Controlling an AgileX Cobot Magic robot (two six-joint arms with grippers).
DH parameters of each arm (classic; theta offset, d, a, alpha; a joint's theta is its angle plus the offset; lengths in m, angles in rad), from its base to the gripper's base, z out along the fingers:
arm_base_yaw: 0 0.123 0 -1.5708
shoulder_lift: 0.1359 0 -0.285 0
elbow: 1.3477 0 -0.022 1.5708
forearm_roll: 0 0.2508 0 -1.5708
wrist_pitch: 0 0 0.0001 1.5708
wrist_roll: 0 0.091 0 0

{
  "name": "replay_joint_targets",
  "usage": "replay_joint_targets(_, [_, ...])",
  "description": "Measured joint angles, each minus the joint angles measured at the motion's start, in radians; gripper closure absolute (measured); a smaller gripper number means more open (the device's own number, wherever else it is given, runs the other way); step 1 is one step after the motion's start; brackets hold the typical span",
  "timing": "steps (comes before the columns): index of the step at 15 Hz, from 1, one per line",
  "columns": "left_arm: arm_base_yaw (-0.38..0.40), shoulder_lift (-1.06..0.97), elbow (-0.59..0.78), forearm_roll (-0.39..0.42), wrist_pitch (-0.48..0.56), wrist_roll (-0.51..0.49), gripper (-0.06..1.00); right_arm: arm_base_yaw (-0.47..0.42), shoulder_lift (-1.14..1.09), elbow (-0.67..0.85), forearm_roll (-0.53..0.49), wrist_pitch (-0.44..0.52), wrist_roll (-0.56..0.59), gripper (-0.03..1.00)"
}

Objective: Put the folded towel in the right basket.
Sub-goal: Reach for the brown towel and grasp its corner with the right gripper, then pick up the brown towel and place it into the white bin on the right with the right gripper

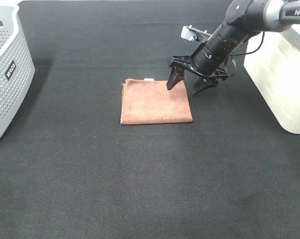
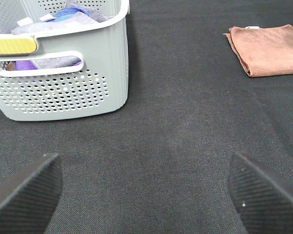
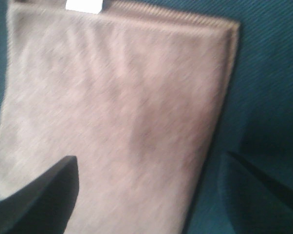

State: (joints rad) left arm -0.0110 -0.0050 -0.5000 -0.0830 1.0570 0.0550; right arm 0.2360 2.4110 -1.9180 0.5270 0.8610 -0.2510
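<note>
The folded brown towel (image 1: 156,102) lies flat on the black table, with a small white tag at its far edge. It fills the right wrist view (image 3: 112,122) and shows in the left wrist view (image 2: 268,48). My right gripper (image 1: 186,85) is open just above the towel's far right corner, one finger over the towel and the other over the table beside its right edge. The right basket (image 1: 282,74), white, stands at the right edge. My left gripper (image 2: 146,195) is open and empty, high over bare table near the left basket.
A grey perforated basket (image 1: 8,74) with cloths inside stands at the far left, also in the left wrist view (image 2: 64,83). The table is covered in black cloth (image 1: 140,189).
</note>
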Motion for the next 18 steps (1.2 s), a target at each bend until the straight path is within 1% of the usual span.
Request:
replay_joint_targets(2, [0.0,0.0,0.0,0.0,0.0,0.0,0.07,0.0,0.026,-0.002,-0.008,-0.027,0.0,0.22])
replay_joint_targets(8, [0.0,0.0,0.0,0.0,0.0,0.0,0.07,0.0,0.054,-0.012,-0.006,-0.035,0.0,0.24])
replay_joint_targets(10, [0.0,0.0,0.0,0.0,0.0,0.0,0.07,-0.004,0.064,-0.012,0.043,-0.047,-0.003,0.38])
replay_joint_targets(11, [0.0,0.0,0.0,0.0,0.0,0.0,0.07,-0.004,0.069,-0.012,0.067,-0.049,-0.005,0.51])
replay_joint_targets(12, [0.0,0.0,0.0,0.0,0.0,0.0,0.07,-0.003,0.077,-0.012,0.095,-0.041,-0.033,0.67])
replay_joint_targets(13, [0.0,0.0,0.0,0.0,0.0,0.0,0.07,-0.003,0.078,-0.012,0.115,-0.03,-0.05,0.78])
replay_joint_targets(14, [0.0,0.0,0.0,0.0,0.0,0.0,0.07,-0.003,0.078,-0.012,0.126,-0.024,-0.055,0.88])
replay_joint_targets(15, [0.0,0.0,0.0,0.0,0.0,0.0,0.07,-0.003,0.078,-0.012,0.131,-0.02,-0.056,0.95])
replay_joint_targets(18, [0.0,0.0,0.0,0.0,0.0,0.0,0.07,-0.003,0.072,-0.012,0.13,-0.01,-0.056,0.96])
